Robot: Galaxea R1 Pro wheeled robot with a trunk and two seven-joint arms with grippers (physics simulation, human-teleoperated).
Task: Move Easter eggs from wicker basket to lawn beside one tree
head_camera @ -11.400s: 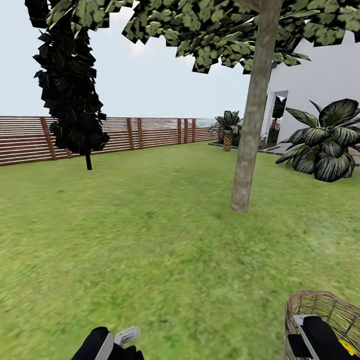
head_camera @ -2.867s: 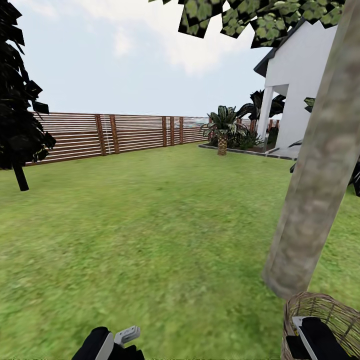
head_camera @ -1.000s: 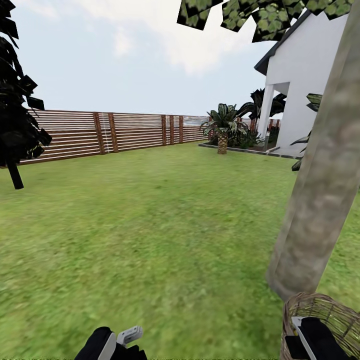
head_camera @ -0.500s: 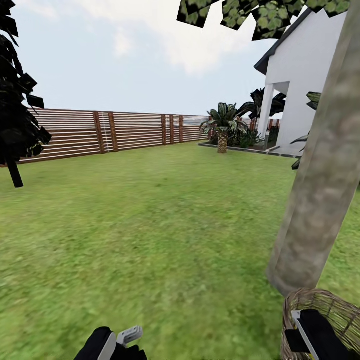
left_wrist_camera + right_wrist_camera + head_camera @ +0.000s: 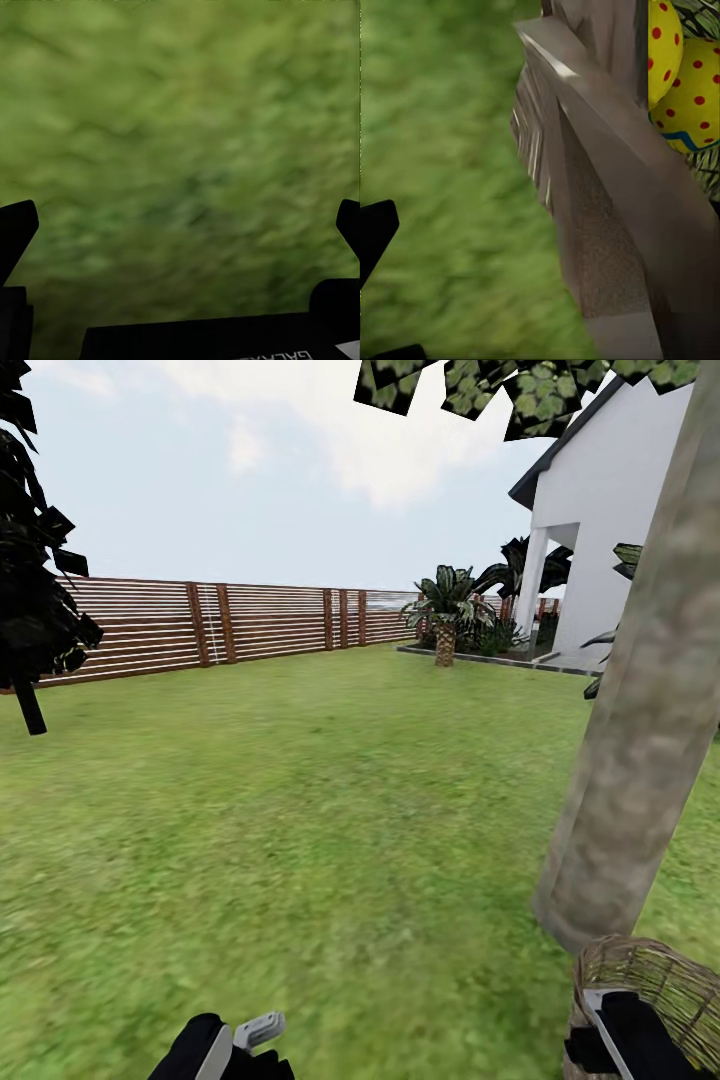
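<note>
Easter eggs (image 5: 684, 82) inside wicker basket (image 5: 607, 225) | right gripper (image 5: 625, 1040) grips its rim | left gripper (image 5: 180, 225) fingers spread over lawn (image 5: 180, 135)

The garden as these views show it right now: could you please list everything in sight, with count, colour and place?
lawn: one, mottled green, across the foreground.
tree: one, grey-brown trunk, right, just beyond the basket.
wicker basket: one, brown, bottom right by the trunk's base.
Easter eggs: two visible, yellow with red dots, inside the basket; a third cannot be seen.
dark narrow tree: one, near-black, far left.
fence: one, brown slatted, along the back.
house: one, white, back right.
palm-like plant: one, dark green, beside the house.
left gripper: one, black and grey, bottom left over grass, open.
right gripper: one, black, at the basket's rim; jaw state unclear.
</note>
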